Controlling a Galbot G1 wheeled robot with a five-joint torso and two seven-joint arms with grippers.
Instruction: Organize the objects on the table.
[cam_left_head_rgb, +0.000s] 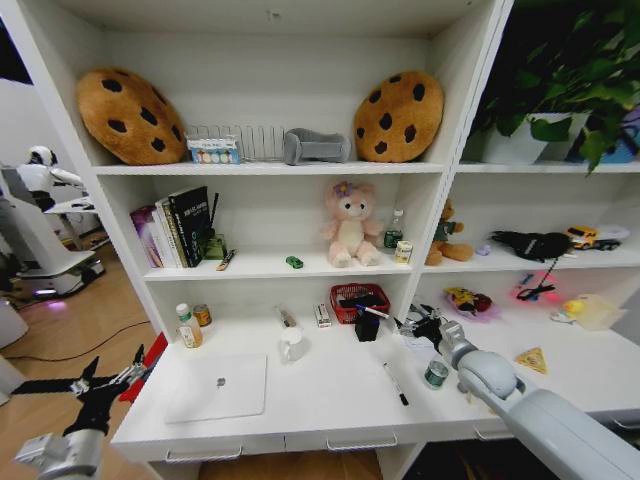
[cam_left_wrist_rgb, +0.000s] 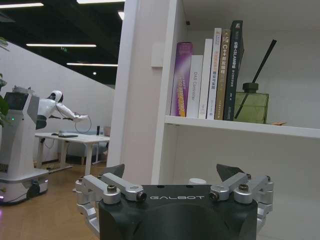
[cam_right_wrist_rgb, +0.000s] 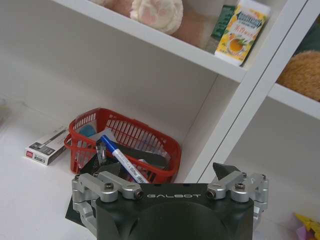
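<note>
One blue marker (cam_right_wrist_rgb: 116, 156) is lying across the black pen holder in front of the red basket (cam_right_wrist_rgb: 85, 131) at the back of the white desk (cam_left_head_rgb: 330, 395); right gripper (cam_left_head_rgb: 422, 325) is hovering beside it, released. Left gripper (cam_left_head_rgb: 105, 383) is waiting released off the desk's left end.

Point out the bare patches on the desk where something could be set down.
The widest free patch on the desk lies between the laptop and the black marker, in front of the mug. Crowded: the back, around the red basket and the right claw, and the back left corner by the small bottles.
</note>
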